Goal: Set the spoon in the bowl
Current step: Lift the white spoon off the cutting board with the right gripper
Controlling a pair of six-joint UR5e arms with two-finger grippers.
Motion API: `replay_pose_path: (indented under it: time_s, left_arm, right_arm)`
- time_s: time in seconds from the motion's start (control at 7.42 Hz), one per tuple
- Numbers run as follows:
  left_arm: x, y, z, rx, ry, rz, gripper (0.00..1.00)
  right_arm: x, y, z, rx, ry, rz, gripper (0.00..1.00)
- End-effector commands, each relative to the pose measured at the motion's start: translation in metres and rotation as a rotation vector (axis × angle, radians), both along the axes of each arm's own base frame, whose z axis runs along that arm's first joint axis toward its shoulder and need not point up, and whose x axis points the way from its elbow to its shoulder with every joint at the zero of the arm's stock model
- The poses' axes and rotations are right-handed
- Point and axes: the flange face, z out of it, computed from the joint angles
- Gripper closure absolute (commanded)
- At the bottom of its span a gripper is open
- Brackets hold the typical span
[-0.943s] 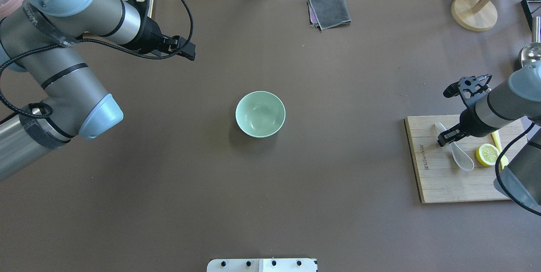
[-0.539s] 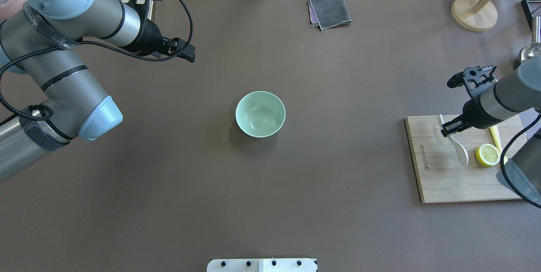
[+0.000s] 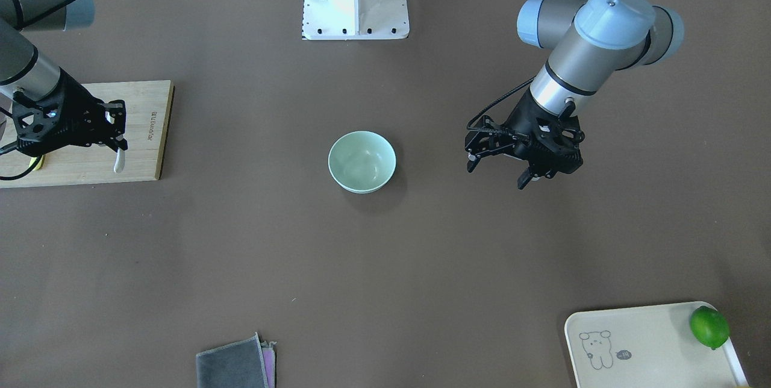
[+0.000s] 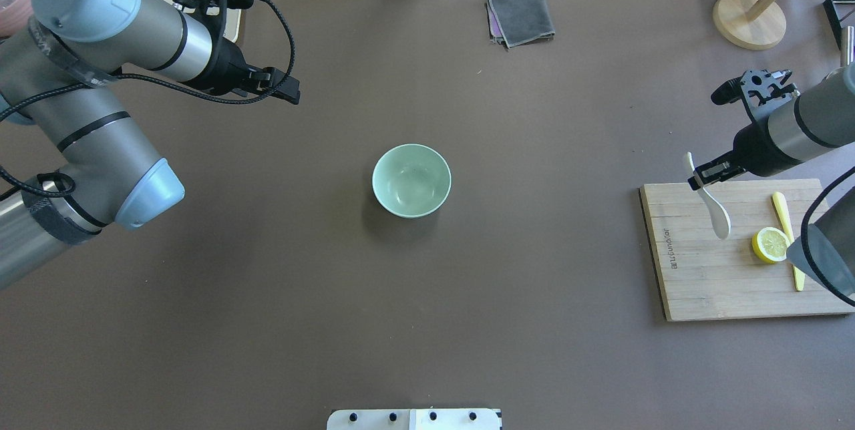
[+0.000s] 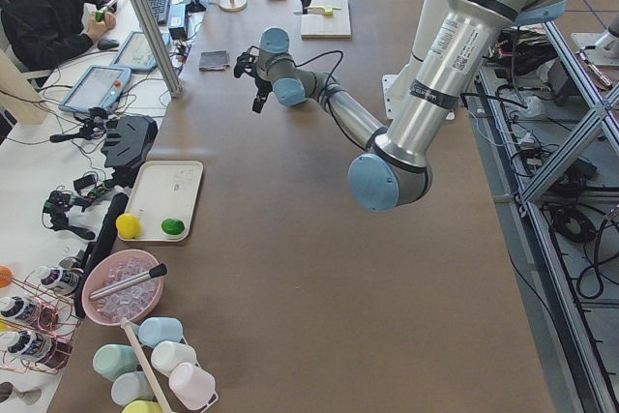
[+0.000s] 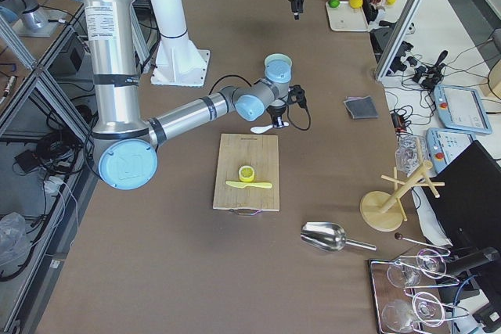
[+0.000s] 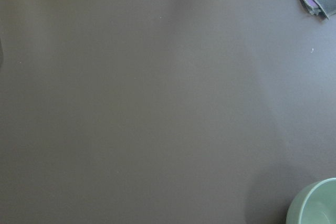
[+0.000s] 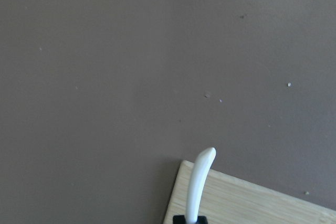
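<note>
over the cutting board (image 4: 695, 283) at the robot's right end of the table, the right gripper (image 4: 698, 178) is pinched tight on the handle of the spoon (image 4: 712, 207), holding it clear of the wood, above the board's corner that faces the bowl (image 4: 411, 180). the bowl sits well apart at the table's middle with nothing in it. on its other side the left gripper (image 3: 497, 172) hangs with its fingers spread and nothing between them. to my eye the carry wants to be level and unhurried: keep the spoon above the rim, stop with the scoop over the bowl's centre, come down low, and only then let go, since a glossy spoon dropped from height could bounce out. the spoon's long axis lies close to level and runs diagonally: the short handle end pokes past the fingers toward the table's far side and a little toward the bowl, while the scoop trails back toward the robot, near a lemon slice (image 4: 771, 244).
</note>
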Motion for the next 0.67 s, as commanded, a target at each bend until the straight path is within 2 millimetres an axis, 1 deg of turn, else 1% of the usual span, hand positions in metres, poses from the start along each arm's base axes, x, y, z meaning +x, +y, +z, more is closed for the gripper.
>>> replay_pose_path:
  time_s: [0.0,0.13,0.27,0.4,0.54]
  left_arm:
    - [-0.054,-0.011,0.054,0.153,-0.132,0.043,0.02]
    - [-0.094,-0.017,0.096,0.213,-0.217,0.069,0.02]
    - [-0.126,-0.02,0.124,0.19,-0.247,0.038,0.02]
    - [-0.143,-0.014,0.153,0.162,-0.269,0.025,0.02]
    - [-0.171,-0.018,0.173,0.126,-0.286,-0.01,0.02]
  right_arm:
    - [-0.037,-0.027,-0.089,-0.119,-0.047,0.109,1.0]
    - [-0.052,-0.03,-0.122,-0.163,-0.08,0.175,1.0]
    - [-0.081,-0.026,-0.149,-0.197,-0.095,0.231,1.0]
    - [-0.107,-0.021,-0.17,-0.23,-0.104,0.293,1.0]
    - [-0.128,-0.023,-0.185,-0.228,-0.109,0.296,1.0]
